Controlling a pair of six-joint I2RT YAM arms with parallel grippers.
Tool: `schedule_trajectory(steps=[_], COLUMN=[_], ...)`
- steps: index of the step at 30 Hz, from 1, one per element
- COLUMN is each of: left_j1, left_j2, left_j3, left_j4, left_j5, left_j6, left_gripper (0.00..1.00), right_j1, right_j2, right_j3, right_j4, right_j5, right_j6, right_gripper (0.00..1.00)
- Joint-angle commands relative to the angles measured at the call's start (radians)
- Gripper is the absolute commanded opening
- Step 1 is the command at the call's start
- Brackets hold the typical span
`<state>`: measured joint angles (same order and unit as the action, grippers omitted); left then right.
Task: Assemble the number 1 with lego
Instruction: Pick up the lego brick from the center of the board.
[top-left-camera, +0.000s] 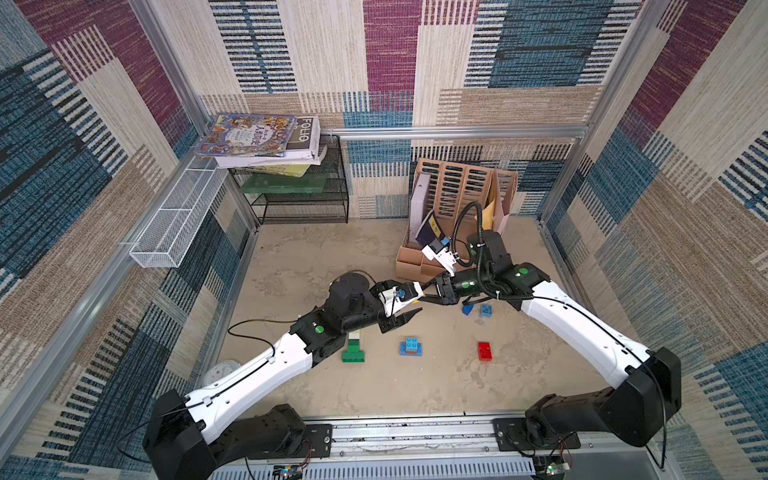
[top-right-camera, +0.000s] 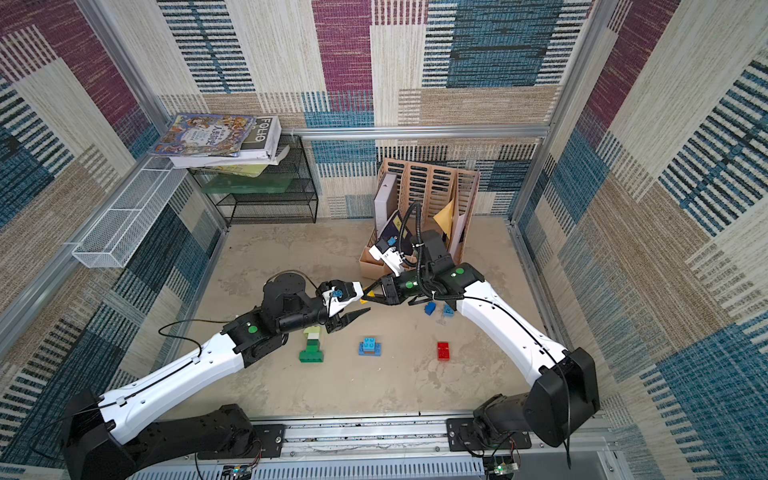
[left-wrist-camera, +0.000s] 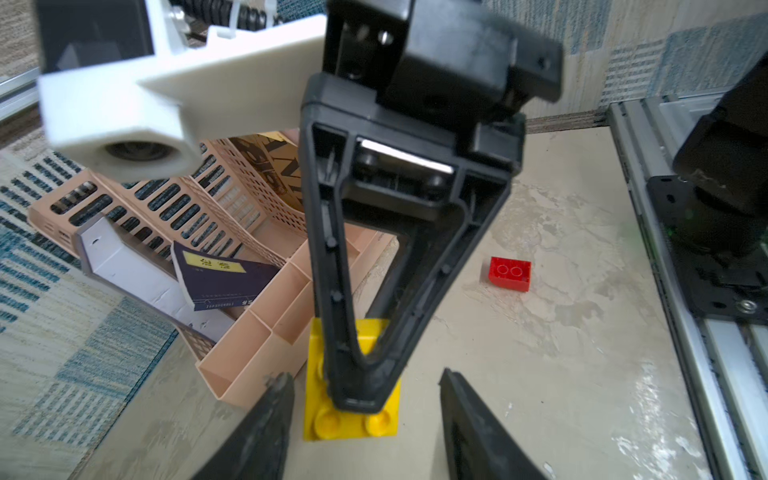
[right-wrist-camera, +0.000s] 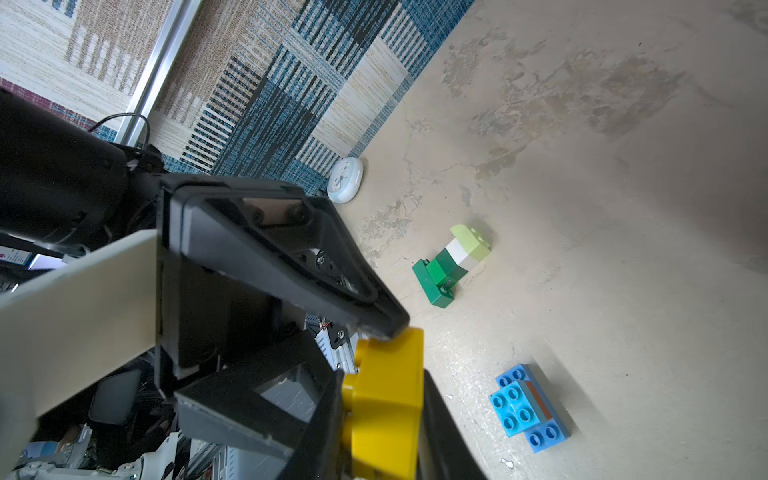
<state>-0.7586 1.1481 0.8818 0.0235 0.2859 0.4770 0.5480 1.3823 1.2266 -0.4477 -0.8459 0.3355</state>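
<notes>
1. Patchwork carpet in blue, maroon and cream lines the walls around a mottled beige tabletop (top-left-camera: 415, 395).
2. The yellow brick (right-wrist-camera: 386, 395), chunky with round studs, is held above the tabletop near its middle, clamped between the fingers of the right pincer (top-right-camera: 369, 293).
3. The left pincer (left-wrist-camera: 365, 376) faces it head-on with its fingers spread, one on each side of the brick.
4. In the left wrist view, a finger of the right pincer hides the middle of the brick.
5. A green stack (top-left-camera: 353, 351), with a dark green base, then cream and a lime tip, lies flat. Its tip is under the left arm in both top views.
6. To its right lies a blue cluster (top-left-camera: 411, 347) with a brown piece, then a red brick (top-left-camera: 484, 351). Two loose blue bricks (top-left-camera: 486, 309) sit beneath the right arm.
7. At the back stand a peach file rack (top-left-camera: 457, 187) and a black mesh shelf (top-left-camera: 303, 199) with books (top-left-camera: 257, 137) on top.
</notes>
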Motion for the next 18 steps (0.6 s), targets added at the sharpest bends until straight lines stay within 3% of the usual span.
schedule_trajectory(steps=[1, 4, 12, 18], left_j1=[-0.006, -0.010, -0.016, -0.019], left_j2=[0.001, 0.010, 0.027, 0.047], left_j3=[-0.005, -0.004, 0.007, 0.028], left_j4=[0.045, 0.040, 0.051, 0.041], left_j5=[-0.029, -0.039, -0.067, -0.070], left_j6=[0.013, 0.026, 0.044, 0.055], left_gripper=[0.52, 0.47, 0.45, 0.25], right_j1=[0.003, 0.002, 0.004, -0.002], right_j2=[0.006, 0.011, 0.026, 0.029], right_j3=[0.008, 0.011, 0.017, 0.012], right_j4=[0.024, 0.024, 0.017, -0.002], right_j5=[-0.008, -0.016, -0.032, -0.022], right_j6=[0.009, 0.010, 0.004, -0.008], right_gripper=[0.21, 0.21, 0.20, 0.23])
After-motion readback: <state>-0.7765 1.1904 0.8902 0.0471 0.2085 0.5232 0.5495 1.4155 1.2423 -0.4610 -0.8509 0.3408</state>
